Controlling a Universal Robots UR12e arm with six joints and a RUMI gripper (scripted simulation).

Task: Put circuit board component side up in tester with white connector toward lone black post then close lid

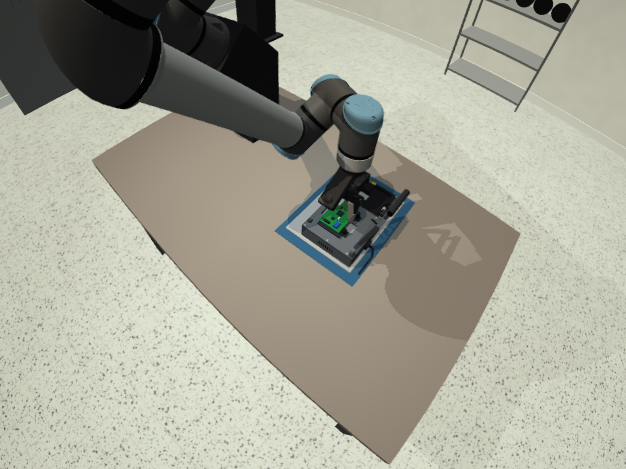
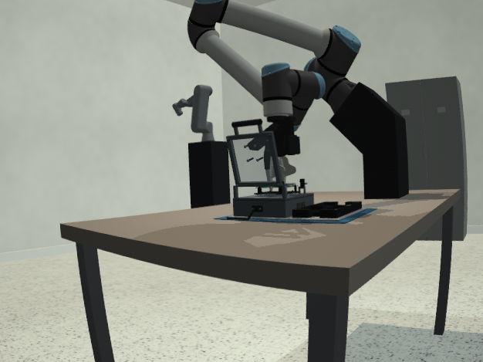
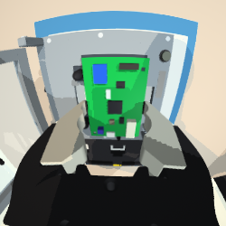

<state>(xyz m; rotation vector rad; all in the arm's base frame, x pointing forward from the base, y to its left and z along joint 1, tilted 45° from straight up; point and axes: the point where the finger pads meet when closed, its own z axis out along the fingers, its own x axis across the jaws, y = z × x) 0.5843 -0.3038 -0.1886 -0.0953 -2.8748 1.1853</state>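
Observation:
My gripper (image 3: 115,101) is shut on the green circuit board (image 3: 115,92), gripping its near end. The board faces component side up, with its white connector (image 3: 131,128) at the gripped end. It hangs low over the grey tester, close to its top. In the top view the board (image 1: 335,219) sits over the tester (image 1: 339,233) under the gripper (image 1: 349,208). In the exterior view the tester (image 2: 273,202) has its clear lid (image 2: 253,157) standing open. A lone black post (image 3: 165,55) stands at the tester's far right corner.
The black tray (image 2: 326,208) lies beside the tester on a blue mat (image 1: 344,228). The open lid (image 3: 11,104) stands to the left in the wrist view. A small grey arm on a black pedestal (image 2: 207,172) and a dark cabinet (image 2: 423,152) stand beyond the table.

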